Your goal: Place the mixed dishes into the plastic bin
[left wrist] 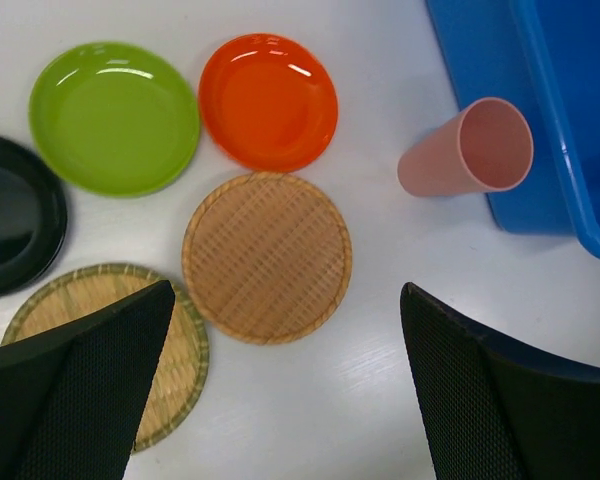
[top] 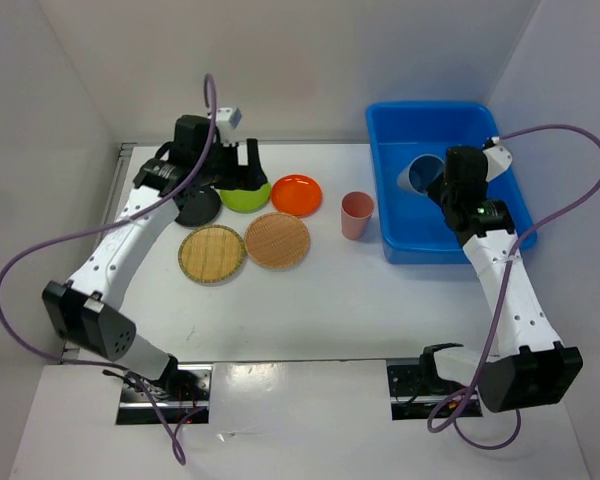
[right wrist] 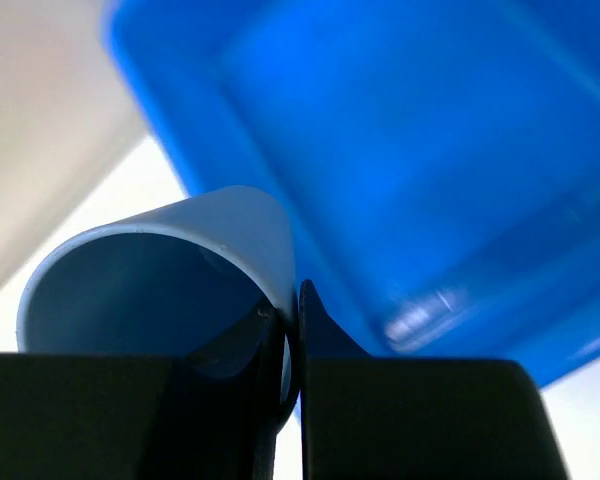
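Plainly, the right end effector (right wrist: 292, 330) pinched the wall of the blue cup (top: 420, 172), holding it over the bin (top: 430, 108) — the left end effector (left wrist: 285, 292) hung wide open above the woven trays (left wrist: 267, 258); the pink cup (top: 357, 214) stood on the bench (top: 330, 300) near the bin.

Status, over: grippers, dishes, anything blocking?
Right gripper shut on blue cup, over the plastic bin. Left gripper open, empty. On table: pink cup, black plate, green plate, orange plate, yellowish tray, brown tray. Nothing blocking the bin.
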Robot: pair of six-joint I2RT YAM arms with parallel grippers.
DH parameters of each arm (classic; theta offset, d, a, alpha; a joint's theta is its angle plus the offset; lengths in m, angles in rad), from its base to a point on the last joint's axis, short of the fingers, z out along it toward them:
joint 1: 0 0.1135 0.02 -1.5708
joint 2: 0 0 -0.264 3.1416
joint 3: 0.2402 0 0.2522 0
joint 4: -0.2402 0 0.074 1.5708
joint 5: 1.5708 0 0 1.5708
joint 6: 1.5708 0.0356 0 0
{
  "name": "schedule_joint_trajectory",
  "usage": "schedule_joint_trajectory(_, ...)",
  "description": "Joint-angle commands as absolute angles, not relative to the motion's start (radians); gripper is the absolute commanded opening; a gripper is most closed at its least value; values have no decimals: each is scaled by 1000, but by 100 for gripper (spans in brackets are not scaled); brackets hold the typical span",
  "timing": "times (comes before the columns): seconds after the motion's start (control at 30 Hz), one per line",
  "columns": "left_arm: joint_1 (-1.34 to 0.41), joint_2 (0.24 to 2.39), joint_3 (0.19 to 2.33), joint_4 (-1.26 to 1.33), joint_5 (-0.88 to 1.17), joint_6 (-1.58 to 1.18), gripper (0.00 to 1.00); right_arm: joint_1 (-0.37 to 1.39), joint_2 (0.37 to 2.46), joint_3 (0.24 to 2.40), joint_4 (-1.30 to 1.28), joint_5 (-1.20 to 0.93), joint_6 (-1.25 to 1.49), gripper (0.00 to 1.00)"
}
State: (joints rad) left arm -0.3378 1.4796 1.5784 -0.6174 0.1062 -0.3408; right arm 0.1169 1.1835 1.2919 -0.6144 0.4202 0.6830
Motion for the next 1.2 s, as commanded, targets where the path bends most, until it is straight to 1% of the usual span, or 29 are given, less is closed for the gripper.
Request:
schedule_joint_trajectory(0.0, -394, 1591, 1680, -615, 124, -301, 100, 74, 1160, 1191, -594, 344, 663, 0)
schedule_joint_trajectory(0.07, -439, 1655, 1725, -615, 86, -291, 100, 42, 1149, 1123, -565, 322, 653, 0)
schedule_joint_trajectory(0.17, -483, 1704, 1726, -575, 54, -291, 100, 29, 1149, 1069, -540, 299, 632, 0)
schedule_joint_trajectory(0.37, -512, 1704, 1668, -428, 34, -334, 100, 20, 1215, 1051, -518, 279, 597, 0)
schedule_joint_trajectory(0.47, -523, 1733, 1689, -388, 60, -334, 100, 20, 1262, 1051, -509, 279, 586, 0)
schedule_joint_trajectory(0.57, -561, 1811, 1748, -414, 71, -308, 100, 20, 1298, 1069, -509, 268, 575, 0)
schedule_joint_trajectory(0.6, -580, 1839, 1817, -437, 57, -308, 100, 20, 1307, 1081, -509, 278, 575, 0)
schedule_joint_trajectory(0.63, -589, 1891, 1851, -461, 22, -308, 100, 20, 1327, 1081, -523, 278, 575, 0)
schedule_joint_trajectory(0.73, -611, 1954, 1922, -508, 2, -287, 100, 20, 1336, 1081, -523, 265, 575, 0)
schedule_joint_trajectory(0.97, -620, 1974, 1922, -476, 14, -296, 100, 32, 1393, 1111, -572, 267, 566, 0)
schedule_joint_trajectory(1.17, -649, 2020, 1933, -443, 23, -296, 100, 51, 1402, 1120, -600, 288, 566, 0)
